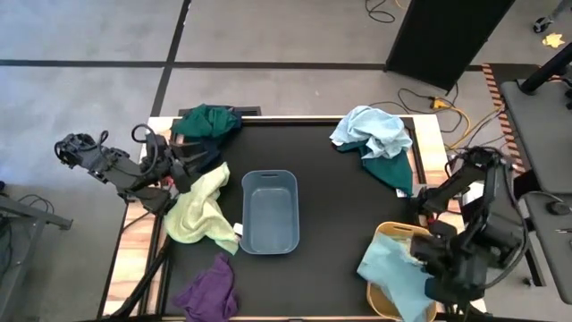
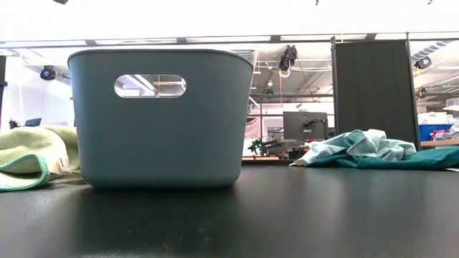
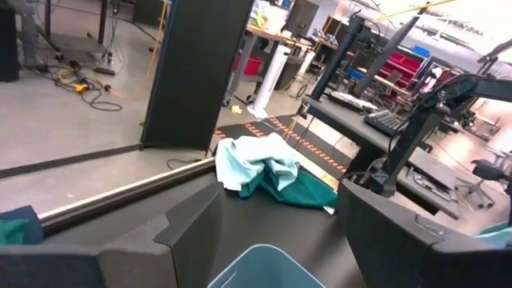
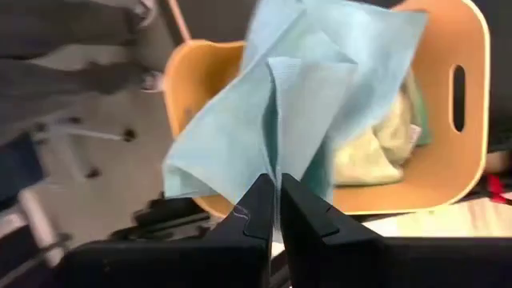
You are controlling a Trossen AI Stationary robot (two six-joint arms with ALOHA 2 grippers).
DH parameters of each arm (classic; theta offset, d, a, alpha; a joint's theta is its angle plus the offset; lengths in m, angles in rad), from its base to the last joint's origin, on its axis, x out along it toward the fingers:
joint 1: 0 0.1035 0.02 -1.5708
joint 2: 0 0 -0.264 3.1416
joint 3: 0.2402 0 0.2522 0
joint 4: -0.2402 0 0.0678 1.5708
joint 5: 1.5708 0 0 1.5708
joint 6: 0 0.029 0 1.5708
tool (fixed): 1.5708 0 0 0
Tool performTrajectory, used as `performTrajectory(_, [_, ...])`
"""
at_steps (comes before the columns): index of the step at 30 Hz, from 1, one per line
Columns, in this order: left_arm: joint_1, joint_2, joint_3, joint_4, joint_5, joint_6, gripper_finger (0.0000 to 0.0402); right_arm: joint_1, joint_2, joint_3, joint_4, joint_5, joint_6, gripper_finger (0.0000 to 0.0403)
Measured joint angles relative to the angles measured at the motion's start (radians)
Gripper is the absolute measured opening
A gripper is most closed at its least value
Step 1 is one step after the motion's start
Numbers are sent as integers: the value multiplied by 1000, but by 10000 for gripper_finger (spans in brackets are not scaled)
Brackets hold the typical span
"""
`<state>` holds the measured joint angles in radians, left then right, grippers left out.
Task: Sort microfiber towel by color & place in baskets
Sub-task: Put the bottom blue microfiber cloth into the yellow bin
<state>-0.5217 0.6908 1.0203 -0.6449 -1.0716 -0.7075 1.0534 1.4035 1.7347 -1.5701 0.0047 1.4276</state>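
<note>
My right gripper (image 1: pixel 420 259) is over the yellow-orange basket (image 1: pixel 386 234) at the table's near right corner, shut on a light blue towel (image 1: pixel 393 268). A pale yellow-green cloth (image 4: pixel 376 148) lies inside that basket. The grey-blue basket (image 1: pixel 270 212) stands mid-table. My left gripper (image 1: pixel 192 163) is open at the table's left side, above a pale yellow-green towel (image 1: pixel 201 213), touching nothing. A purple towel (image 1: pixel 210 288) lies near the near edge. A dark green and navy heap (image 1: pixel 207 125) lies far left. A light blue towel on a dark green one (image 1: pixel 375 143) lies far right. My right gripper pinches the light blue towel between its two fingers (image 4: pixel 256 212) on a bunched fold (image 4: pixel 276 164), coming from above and pointing down. The towel hangs and spreads below the fingers, slack, over the yellow-orange basket's opening (image 4: pixel 448 172), draping across its rim on one side.
The left wrist view looks across the grey-blue basket's rim (image 3: pixel 264 264) toward the light blue and green heap (image 3: pixel 268 168). The black mat between the two baskets is bare. Cables and a dark panel lie on the floor beyond the far edge.
</note>
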Motion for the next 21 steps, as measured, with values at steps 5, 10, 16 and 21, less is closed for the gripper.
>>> performTrajectory(5, [0, 44, 0, 1, 5, -13, 230, 0, 57, -112, 110, -4, -29, 12])
performTrajectory(10, [0, 85, 0, 1, 21, -54, 230, -6, 93, -267, 340, -5, 41, 12])
performTrajectory(16, [0, 134, 0, 0, 45, -61, 230, 6, 177, -449, 559, -5, 74, 13])
performTrajectory(21, [0, 155, 0, 1, 98, -63, 230, 3, 263, -496, 619, -188, 98, 24])
